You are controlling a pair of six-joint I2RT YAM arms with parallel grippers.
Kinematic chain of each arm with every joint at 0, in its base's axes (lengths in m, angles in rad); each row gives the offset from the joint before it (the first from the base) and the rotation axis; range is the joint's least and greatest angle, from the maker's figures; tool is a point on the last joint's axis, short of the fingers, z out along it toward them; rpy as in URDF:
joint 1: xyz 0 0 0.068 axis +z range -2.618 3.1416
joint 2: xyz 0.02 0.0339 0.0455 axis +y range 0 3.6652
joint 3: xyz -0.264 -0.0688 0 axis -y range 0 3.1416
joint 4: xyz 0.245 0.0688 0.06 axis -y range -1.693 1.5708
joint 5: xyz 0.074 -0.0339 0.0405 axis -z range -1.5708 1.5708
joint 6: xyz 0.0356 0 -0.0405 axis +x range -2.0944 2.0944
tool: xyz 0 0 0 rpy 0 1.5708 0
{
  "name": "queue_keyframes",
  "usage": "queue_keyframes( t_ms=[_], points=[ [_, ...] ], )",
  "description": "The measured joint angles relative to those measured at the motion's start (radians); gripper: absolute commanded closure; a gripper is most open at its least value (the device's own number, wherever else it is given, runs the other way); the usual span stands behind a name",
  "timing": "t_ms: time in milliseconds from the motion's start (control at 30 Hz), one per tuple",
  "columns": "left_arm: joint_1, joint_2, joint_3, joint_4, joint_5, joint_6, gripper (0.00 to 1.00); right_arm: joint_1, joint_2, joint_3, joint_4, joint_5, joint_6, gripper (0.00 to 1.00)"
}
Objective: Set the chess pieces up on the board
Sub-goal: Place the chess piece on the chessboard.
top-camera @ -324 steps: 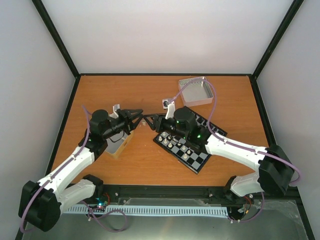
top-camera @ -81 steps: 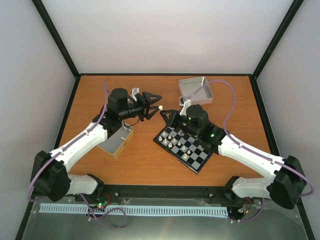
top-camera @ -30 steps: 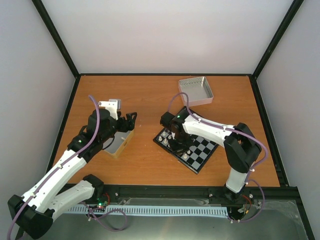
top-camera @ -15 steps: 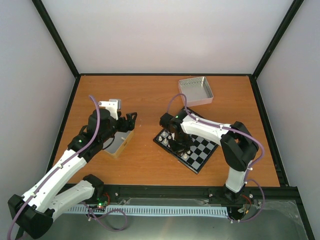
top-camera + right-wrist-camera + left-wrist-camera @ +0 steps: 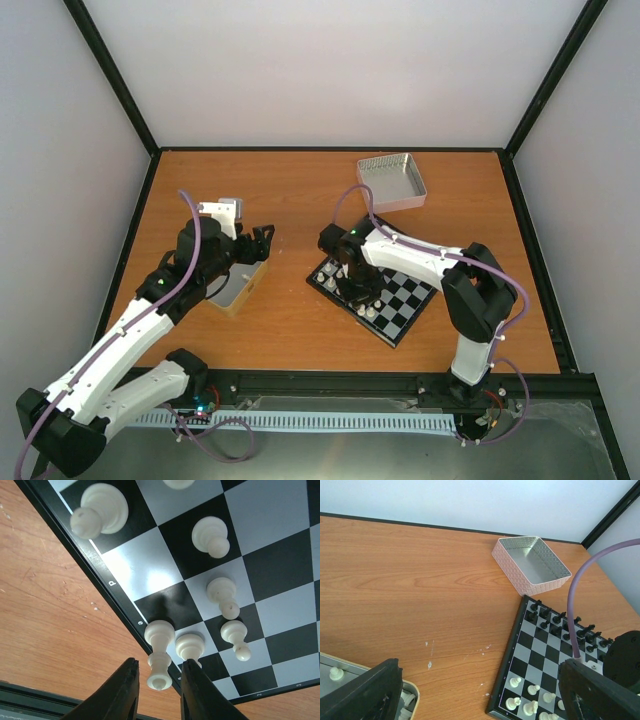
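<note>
The right gripper [image 5: 352, 292] hung low over the near-left part of the board [image 5: 392, 298], a small black-framed chessboard lying cornerwise on the orange wooden table [image 5: 300, 200]. In the right wrist view its two black fingers [image 5: 122, 692] stood only a little apart. Between them rose the head of one tall chessman [image 5: 159, 632]. A thin gap showed on each side of that head, so the pincer had hold of nothing. The chessman stood upright on the edge row, just beside the black frame.

Five other cream-white chessmen [image 5: 210, 535] stood upright on squares near it. One larger chessman was further along the same edge, one was just beside the tall chessman, and three were in the next row.

The left gripper [image 5: 480, 690] was well apart from the board, above a shallow beige-rimmed tray [image 5: 415, 694] at the left of the table. Its jaws were wide open and held nothing. A few loose white chessmen [image 5: 336, 673] lay in this tray.

In the left wrist view, black chessmen [image 5: 560, 620] filled the far rows of the board. A silver metal tray [image 5: 515, 570] with a patterned wall stood on the table beyond the board's far corner. A purple cable [image 5: 580, 605] curved in front of the board.
</note>
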Motion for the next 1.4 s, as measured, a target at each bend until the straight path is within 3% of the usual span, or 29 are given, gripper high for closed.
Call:
queue_keyframes(
  t_ms=[500, 833, 1400],
  points=[
    [0.0, 0.0, 0.0, 0.0, -0.003, 0.0, 0.13, 0.0, 0.0, -0.016, 0.018, -0.005, 0.001, 0.75],
    [0.0, 0.001, 0.0, 0.0, -0.004, 0.0, 0.13, 0.0, -0.002, -0.034, 0.031, -0.01, 0.008, 0.9],
    [0.0, 0.006, 0.0, -0.001, -0.008, 0.0, 0.13, 0.0, -0.027, -0.038, 0.06, 0.028, 0.024, 0.88]
  ],
)
